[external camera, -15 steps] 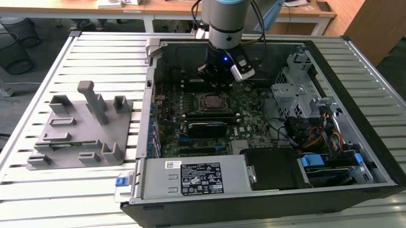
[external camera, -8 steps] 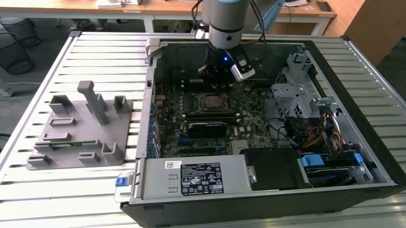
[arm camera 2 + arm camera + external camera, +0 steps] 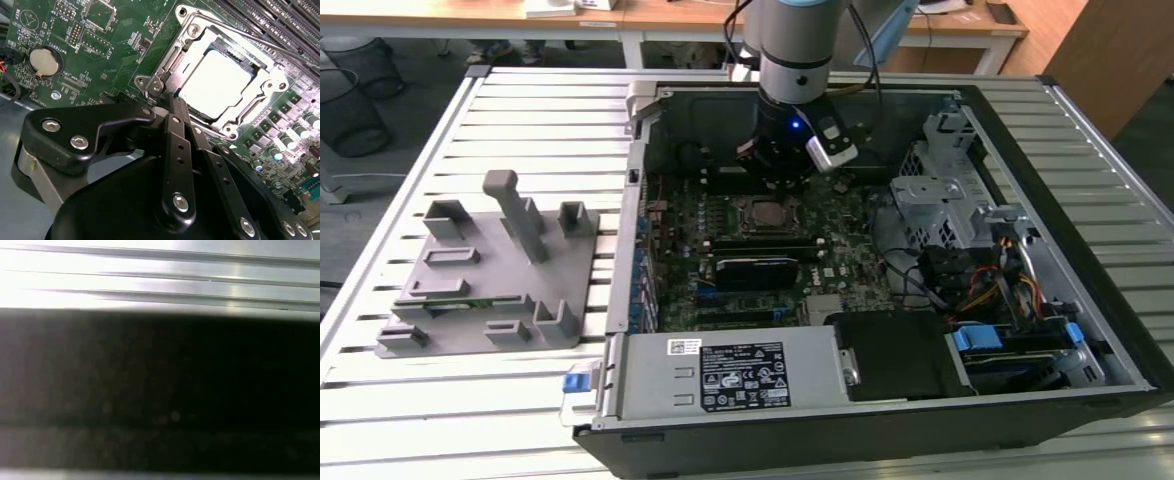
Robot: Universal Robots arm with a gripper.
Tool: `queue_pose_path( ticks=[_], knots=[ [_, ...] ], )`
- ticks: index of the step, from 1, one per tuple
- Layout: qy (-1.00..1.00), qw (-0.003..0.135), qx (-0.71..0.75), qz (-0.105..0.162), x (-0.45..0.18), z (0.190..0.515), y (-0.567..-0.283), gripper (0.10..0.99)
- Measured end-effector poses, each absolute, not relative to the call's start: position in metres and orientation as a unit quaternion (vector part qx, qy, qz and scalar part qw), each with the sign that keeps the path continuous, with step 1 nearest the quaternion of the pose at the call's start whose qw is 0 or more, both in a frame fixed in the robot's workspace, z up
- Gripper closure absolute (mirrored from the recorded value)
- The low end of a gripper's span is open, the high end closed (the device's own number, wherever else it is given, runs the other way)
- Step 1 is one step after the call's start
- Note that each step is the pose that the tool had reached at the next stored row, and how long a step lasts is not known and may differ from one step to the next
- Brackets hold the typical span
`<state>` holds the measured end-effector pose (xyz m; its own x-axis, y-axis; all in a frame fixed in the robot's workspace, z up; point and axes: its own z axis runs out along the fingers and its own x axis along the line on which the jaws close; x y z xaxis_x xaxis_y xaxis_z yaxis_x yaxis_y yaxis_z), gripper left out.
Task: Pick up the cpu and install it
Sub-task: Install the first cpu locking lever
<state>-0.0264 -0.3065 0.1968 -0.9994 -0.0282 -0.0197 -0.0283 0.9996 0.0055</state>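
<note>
The cpu point(image 3: 220, 82) lies flat inside the motherboard socket, its shiny silver top framed by the metal load plate point(image 3: 192, 32). In the second wrist view my gripper point(image 3: 172, 100) is shut, its black fingers point(image 3: 176, 135) pressed together with nothing between them. Their tips are at the socket's near corner, close to the hooked end of the thin retention lever point(image 3: 148, 93); I cannot tell if they touch it. In the exterior view the gripper point(image 3: 781, 185) hangs inside the open computer case just above the socket point(image 3: 770, 211).
A grey fixture block point(image 3: 494, 270) stands on the slatted table at the exterior view's left. Inside the case are the power supply point(image 3: 734, 370), a drive cage point(image 3: 947, 190) and cables. A coin battery point(image 3: 45, 59) and memory slots point(image 3: 280, 15) flank the socket.
</note>
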Motion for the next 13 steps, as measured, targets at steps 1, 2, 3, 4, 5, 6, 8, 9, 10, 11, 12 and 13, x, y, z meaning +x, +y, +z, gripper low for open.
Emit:
queue_pose_path(
  ticks=[1,2,3,4,5,6,8,9,10,11,12,13],
  knots=[
    [1.0,0.01,-0.014,0.003,-0.0263,0.1966,-0.3065,0.98],
    [1.0,0.01,-0.014,0.003,-0.0262,0.1964,-0.3064,0.98],
    [1.0,0.01,-0.014,0.004,-0.026,0.1963,-0.3064,0.98],
    [1.0,0.01,-0.014,0.006,-0.0259,0.1961,-0.3064,0.98],
    [1.0,0.01,-0.014,0.007,-0.0259,0.1961,-0.3064,0.98],
    [1.0,0.01,-0.014,0.009,-0.0258,0.196,-0.3064,0.98],
    [1.0,0.01,-0.014,0.012,-0.0257,0.1958,-0.3063,0.98],
    [1.0,0.01,-0.014,0.014,-0.0256,0.1956,-0.3063,0.98],
    [1.0,0.01,-0.014,0.016,-0.0255,0.1955,-0.3062,0.98],
    [1.0,0.01,-0.014,0.017,-0.0254,0.1954,-0.3062,0.98],
    [1.0,0.01,-0.014,0.019,-0.0253,0.1954,-0.3063,0.98],
    [1.0,0.01,-0.014,0.021,-0.0253,0.1955,-0.3063,0.98]
  ],
)
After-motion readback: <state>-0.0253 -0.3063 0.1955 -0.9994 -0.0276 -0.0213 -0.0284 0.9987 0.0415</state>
